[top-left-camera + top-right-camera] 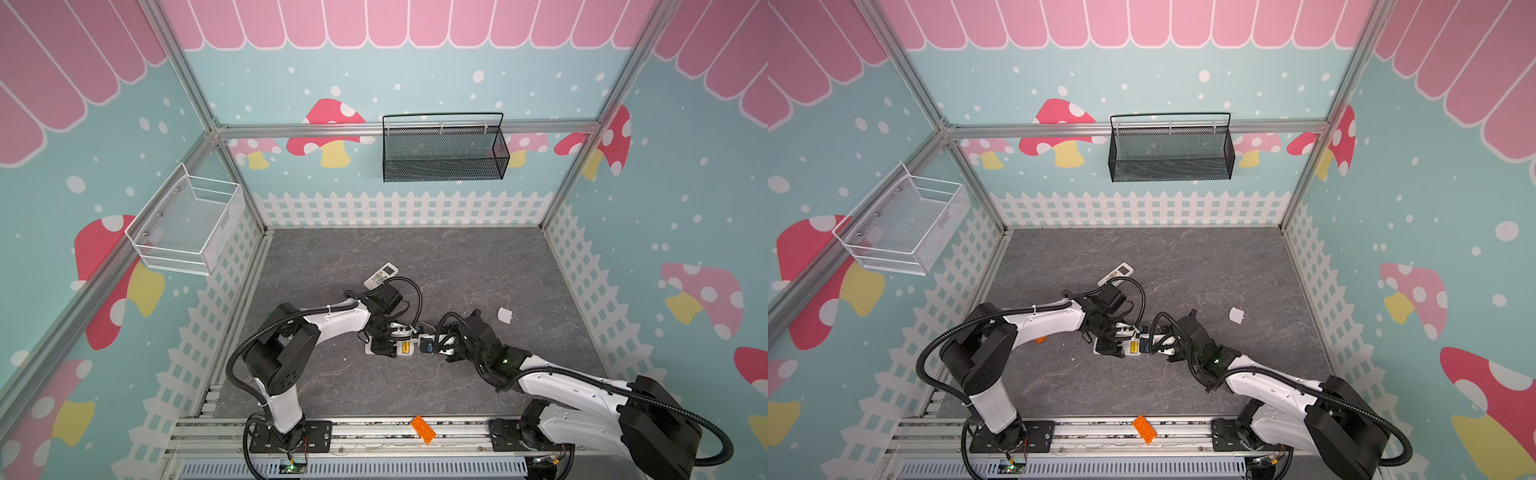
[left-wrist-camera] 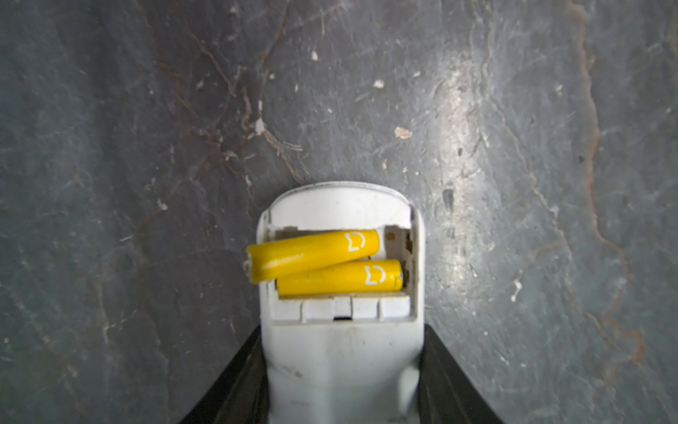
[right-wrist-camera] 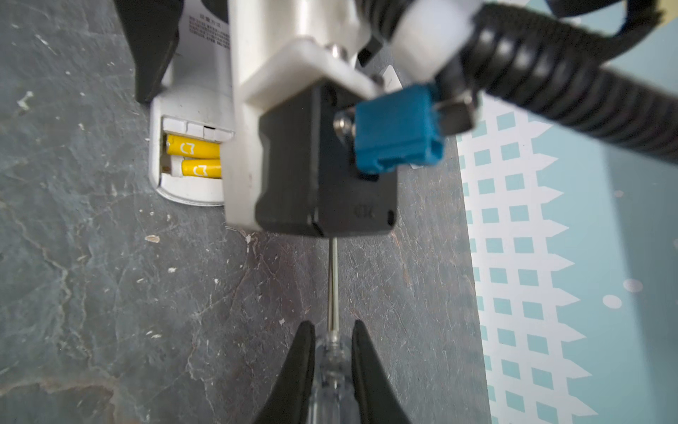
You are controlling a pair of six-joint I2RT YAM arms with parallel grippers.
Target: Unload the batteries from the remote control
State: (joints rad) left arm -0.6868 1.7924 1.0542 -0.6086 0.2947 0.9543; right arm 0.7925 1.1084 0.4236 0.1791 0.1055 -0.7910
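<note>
Remote [image 2: 341,370], cover [image 1: 505,314] off: your left pincer [image 2: 341,330] clamps the body, your right pincer [image 3: 334,326] grips the screwdriver [image 3: 332,367]; two yellow batteries [image 2: 323,266] just beyond left tips, one half-lifted, none out.

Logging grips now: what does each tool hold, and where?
Left tool clamps the remote by its body sides; right tool holds the screwdriver by its clear handle.

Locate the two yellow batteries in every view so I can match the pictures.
Top view: yellow batteries mid-table, between the arms.
Top view: batteries at the same spot.
Left wrist: batteries mid-picture, one tilted over the bay's edge.
Right wrist: batteries half hidden behind a white housing, beyond the screwdriver.
Shared landmark: white remote gripped by the left claw.
</note>
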